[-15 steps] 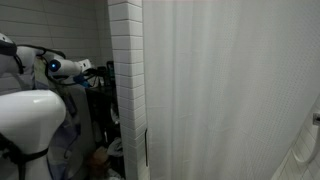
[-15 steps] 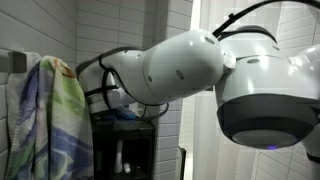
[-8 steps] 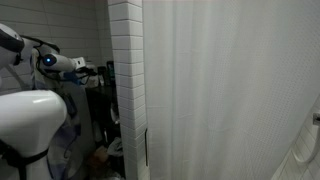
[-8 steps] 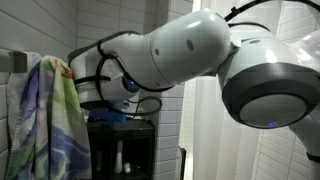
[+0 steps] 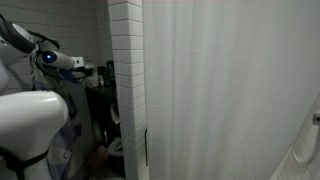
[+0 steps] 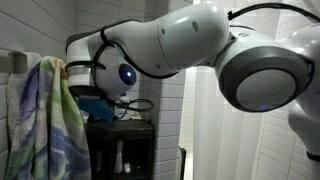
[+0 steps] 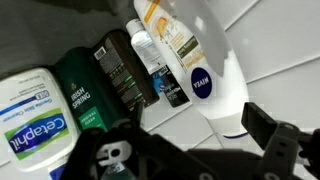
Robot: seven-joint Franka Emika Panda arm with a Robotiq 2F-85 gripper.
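In the wrist view my gripper is open, with one dark finger at the right and nothing between the jaws. Just beyond it several toiletry bottles stand close together: a white Nivea bottle nearest the right finger, a small white, blue and black bottle, a dark bottle, a green Irish Spring bottle and a white Cetaphil bottle. In an exterior view the gripper reaches toward a dark shelf beside a tiled pillar.
A white tiled pillar and a pale shower curtain fill the right side. A patterned towel hangs beside the dark shelf unit. The robot's white arm takes up most of the close exterior view.
The arm has swung leftward and a little upward in both exterior views, carrying the wrist away from the shelf. The jaws have stayed open.
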